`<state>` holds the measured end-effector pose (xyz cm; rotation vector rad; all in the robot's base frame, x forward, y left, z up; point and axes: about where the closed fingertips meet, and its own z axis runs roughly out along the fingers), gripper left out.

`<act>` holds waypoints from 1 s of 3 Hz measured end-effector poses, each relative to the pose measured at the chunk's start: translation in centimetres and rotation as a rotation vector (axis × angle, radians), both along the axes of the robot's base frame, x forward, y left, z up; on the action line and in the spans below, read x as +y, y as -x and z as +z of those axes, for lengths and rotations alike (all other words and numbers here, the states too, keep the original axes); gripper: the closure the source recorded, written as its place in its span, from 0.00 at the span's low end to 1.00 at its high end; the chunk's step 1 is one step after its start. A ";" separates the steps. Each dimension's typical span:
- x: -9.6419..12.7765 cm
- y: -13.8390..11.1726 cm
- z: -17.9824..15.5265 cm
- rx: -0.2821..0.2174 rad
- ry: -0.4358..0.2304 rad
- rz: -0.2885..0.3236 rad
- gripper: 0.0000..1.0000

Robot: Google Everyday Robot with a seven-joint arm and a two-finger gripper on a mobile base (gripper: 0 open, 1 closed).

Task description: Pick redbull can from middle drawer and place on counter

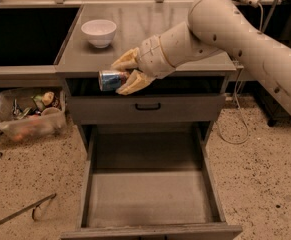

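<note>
- Camera view: the redbull can [109, 80] lies on its side, clamped between the two pale fingers [126, 60] of the gripper [118, 78], one finger above it and one below.
- The gripper is closed on the can and holds it in the air, its silver end pointing away from the wrist.
- Just behind and below the gripper runs the front edge of the counter [155, 31]; the can is not resting on it.
- Further back on the counter, beyond the gripper, stands a white bowl [99, 32].
- Just below the gripper is a closed grey drawer front [185, 108] with a black handle [147, 106].
- Well below the gripper, the middle drawer [150, 196] is pulled out, showing a bare grey floor.
- The cream arm [235, 26] reaches back from the gripper, over the counter.
- Down on the floor to the can's side of the gripper sits a clear plastic bin [27, 118] of mixed items.
</note>
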<state>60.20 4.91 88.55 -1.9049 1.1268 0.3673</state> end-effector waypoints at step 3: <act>-4.1 -12.0 -1.0 -0.080 0.078 0.009 1.00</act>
